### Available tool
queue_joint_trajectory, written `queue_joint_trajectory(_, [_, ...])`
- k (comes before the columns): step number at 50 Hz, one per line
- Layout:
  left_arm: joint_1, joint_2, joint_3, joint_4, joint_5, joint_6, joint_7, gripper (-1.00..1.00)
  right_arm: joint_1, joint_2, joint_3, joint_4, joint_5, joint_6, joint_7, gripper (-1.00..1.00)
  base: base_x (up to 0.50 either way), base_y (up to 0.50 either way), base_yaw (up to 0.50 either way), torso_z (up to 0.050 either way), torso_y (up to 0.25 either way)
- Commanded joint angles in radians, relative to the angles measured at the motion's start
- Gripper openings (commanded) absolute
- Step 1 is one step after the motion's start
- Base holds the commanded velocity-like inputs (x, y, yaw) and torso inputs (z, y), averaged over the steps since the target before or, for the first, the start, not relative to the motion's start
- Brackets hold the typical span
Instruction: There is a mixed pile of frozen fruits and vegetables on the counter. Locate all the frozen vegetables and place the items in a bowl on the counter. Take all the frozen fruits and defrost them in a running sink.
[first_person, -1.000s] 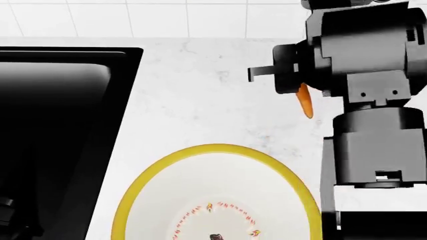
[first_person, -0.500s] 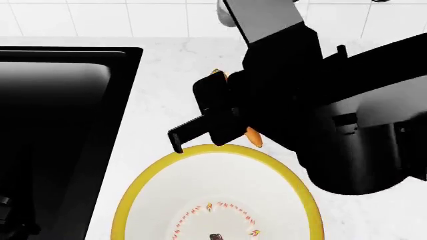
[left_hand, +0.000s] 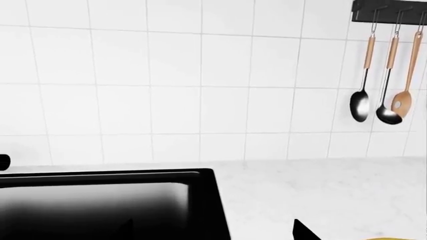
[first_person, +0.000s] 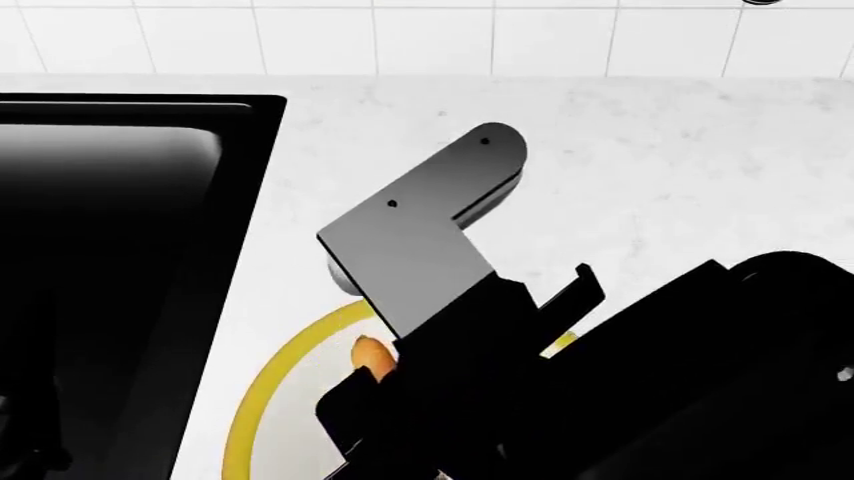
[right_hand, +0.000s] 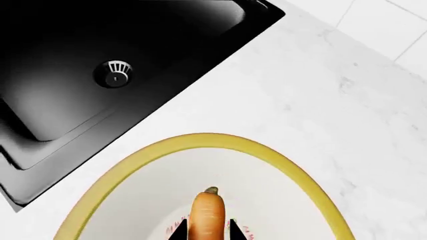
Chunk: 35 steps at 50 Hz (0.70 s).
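The right arm (first_person: 441, 270) reaches across the head view and hides most of the bowl (first_person: 287, 350), which sits on the counter (first_person: 667, 150) just right of the black sink (first_person: 120, 250). The right gripper (right_hand: 205, 230) is clamped on the carrot (right_hand: 207, 215), held above the bowl's inside. Only the right wrist view shows the sink's round drain (right_hand: 116, 74). The left wrist view alone shows utensils (left_hand: 383, 90) hanging on the tiled wall (left_hand: 167, 80); the left gripper's state cannot be told.
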<state>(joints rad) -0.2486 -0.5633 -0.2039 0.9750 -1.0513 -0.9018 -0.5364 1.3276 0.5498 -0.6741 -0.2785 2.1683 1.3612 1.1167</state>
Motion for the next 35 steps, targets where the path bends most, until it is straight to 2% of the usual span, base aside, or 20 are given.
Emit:
queue_joint_trajectory(1, [0.002,-0.008,-0.009,0.001,-0.022,0.011,-0.011,1.00,-0.061,-0.009,0.003,-0.015,-0.059,0.014,-0.032,-1.00,0.00,0.00,0.00,0.000,0.000])
queue_joint_trajectory(6, [0.004,-0.003,-0.002,-0.004,-0.012,0.020,-0.011,1.00,-0.070,-0.006,0.009,0.000,-0.093,0.024,-0.059,-1.00,0.00,0.00,0.00,0.000,0.000])
queue_joint_trajectory(7, [0.003,-0.002,0.003,-0.005,-0.010,0.019,-0.011,1.00,-0.069,-0.006,0.008,0.002,-0.096,0.026,-0.063,1.00,0.00,0.00,0.00,0.000,0.000])
queue_joint_trajectory(14, [0.010,0.000,-0.020,0.000,0.000,0.049,-0.015,1.00,-0.057,0.005,0.007,-0.003,-0.070,-0.001,-0.051,1.00,0.00,0.00,0.00,0.000,0.000])
queue_joint_trajectory(23, [0.025,0.004,-0.019,-0.004,-0.012,0.074,0.006,1.00,-0.067,0.053,0.082,-0.074,-0.063,-0.062,-0.044,1.00,0.00,0.00,0.00,0.000,0.000])
queue_joint_trajectory(35, [0.040,-0.015,-0.006,0.016,0.003,0.084,0.014,1.00,-0.153,0.145,0.322,-0.230,-0.267,-0.080,-0.213,1.00,0.00,0.00,0.00,0.000,0.250])
